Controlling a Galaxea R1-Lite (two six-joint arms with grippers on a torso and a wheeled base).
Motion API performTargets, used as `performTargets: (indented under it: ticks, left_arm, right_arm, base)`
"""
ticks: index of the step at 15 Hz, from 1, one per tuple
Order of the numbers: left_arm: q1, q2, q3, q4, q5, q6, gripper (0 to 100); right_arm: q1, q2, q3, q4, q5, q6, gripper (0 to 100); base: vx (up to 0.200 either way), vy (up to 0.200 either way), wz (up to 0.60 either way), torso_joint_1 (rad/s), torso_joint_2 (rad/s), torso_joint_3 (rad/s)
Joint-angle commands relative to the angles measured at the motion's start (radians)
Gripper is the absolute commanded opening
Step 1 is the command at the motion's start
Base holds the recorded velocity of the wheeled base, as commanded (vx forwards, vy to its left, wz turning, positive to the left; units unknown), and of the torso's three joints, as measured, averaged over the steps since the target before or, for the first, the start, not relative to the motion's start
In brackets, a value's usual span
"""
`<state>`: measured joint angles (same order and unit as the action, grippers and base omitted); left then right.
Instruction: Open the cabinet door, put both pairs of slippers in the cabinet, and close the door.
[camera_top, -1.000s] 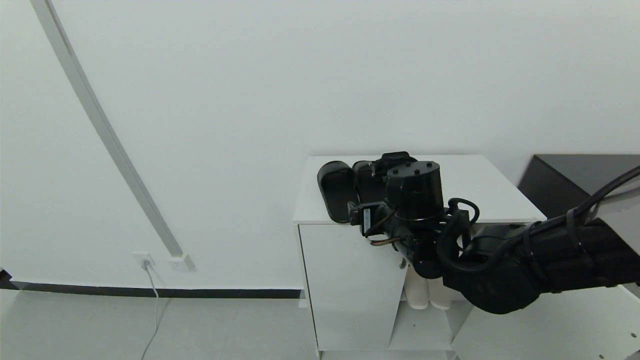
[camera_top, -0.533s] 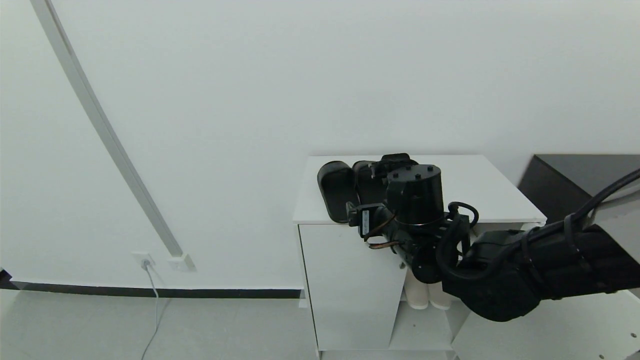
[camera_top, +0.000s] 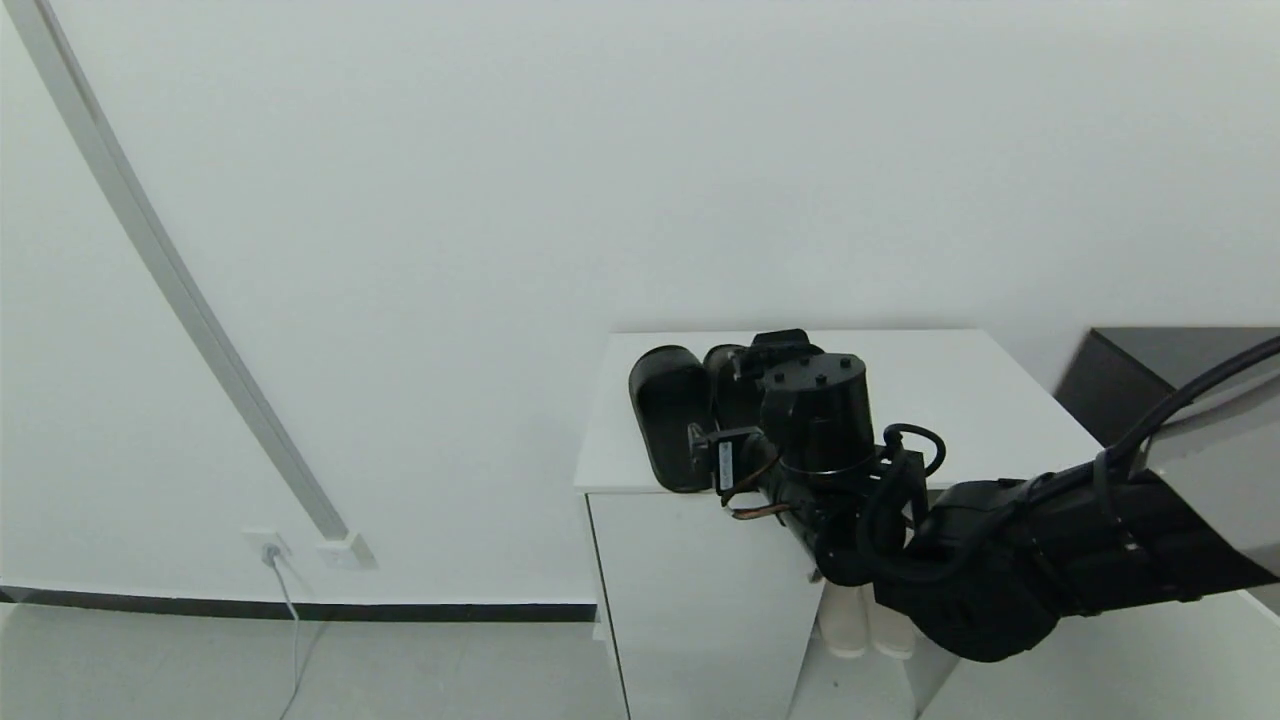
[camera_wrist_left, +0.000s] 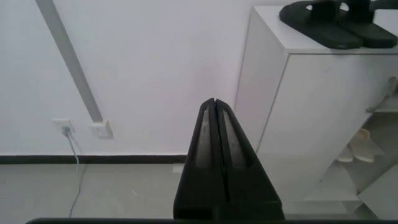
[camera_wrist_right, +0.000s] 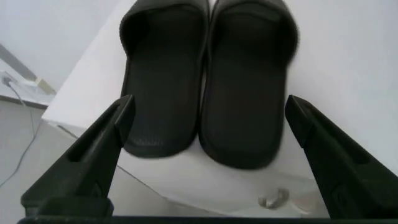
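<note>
At the cabinet top (camera_top: 950, 380), right gripper (camera_wrist_right: 209, 106): spread wide and holding nothing. One finger (camera_wrist_right: 93, 155) stands outside each side of the black slippers, apart from them.
Right arm: comes in from the robot's right, with the wrist hanging over the front edge of the top and hiding part of the pair in the head view.
Black slippers (camera_wrist_right: 242, 81): a pair lying side by side and touching on the left part of the top, soles down. The heel ends are at the front edge and the strap ends point toward the wall.
Left gripper (camera_wrist_left: 214, 102): fingers pressed together with nothing between them. It is held low, to the left of the cabinet (camera_wrist_left: 273, 93) and apart from it, pointing at the wall (camera_wrist_left: 155, 62).
White slippers (camera_top: 860, 625): a pair inside the cabinet on a shelf in the open right half, partly hidden by the right arm.
Closed door (camera_top: 700, 600): the left leaf, flat and shut under the black slippers.
Open door (camera_top: 1100, 660): the right leaf, swung out toward the robot.
Handle (camera_wrist_right: 273, 199): small and metal, just below the front edge of the top.
Wall fittings: a slanted grey trunking strip (camera_top: 150, 260) runs down to a socket (camera_top: 265, 548), with a cable (camera_top: 295, 640) hanging from it to the floor.
Dark furniture (camera_top: 1150, 370): to the right of the cabinet, against the wall.
</note>
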<state>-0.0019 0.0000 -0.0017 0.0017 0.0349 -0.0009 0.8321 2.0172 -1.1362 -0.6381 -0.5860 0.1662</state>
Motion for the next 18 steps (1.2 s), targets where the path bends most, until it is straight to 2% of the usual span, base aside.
performTargets:
  ticks: [1,3,5,10,18]
  left_arm:
    - [-0.001,0.002,0.0,0.0,0.0,-0.001,0]
    - [-0.001,0.002,0.0,0.0,0.0,-0.001,0]
    - [-0.001,0.002,0.0,0.0,0.002,-0.001,0]
    - [-0.001,0.002,0.0,0.0,0.0,-0.001,0]
    - [-0.001,0.0,0.0,0.0,0.0,-0.001,0]
  right_arm:
    - [-0.001,0.018,0.001,-0.005,0.002,0.001,100]
    - [-0.001,0.049,-0.005,-0.02,0.002,-0.002,100]
    - [-0.001,0.101,-0.027,-0.043,0.003,-0.002,100]
    - [-0.044,0.239,-0.198,-0.052,0.02,-0.027,100]
    - [-0.088,0.348,-0.356,-0.051,0.04,-0.053,100]
  base:
    - [0.2,0.0,0.0,0.002,0.0,0.002]
    - [0.2,0.0,0.0,0.0,0.0,-0.002]
    - [0.0,0.0,0.0,0.0,0.0,0.0]
    - [0.0,0.0,0.0,0.0,0.0,0.0]
    - [0.0,0.0,0.0,0.0,0.0,0.0]
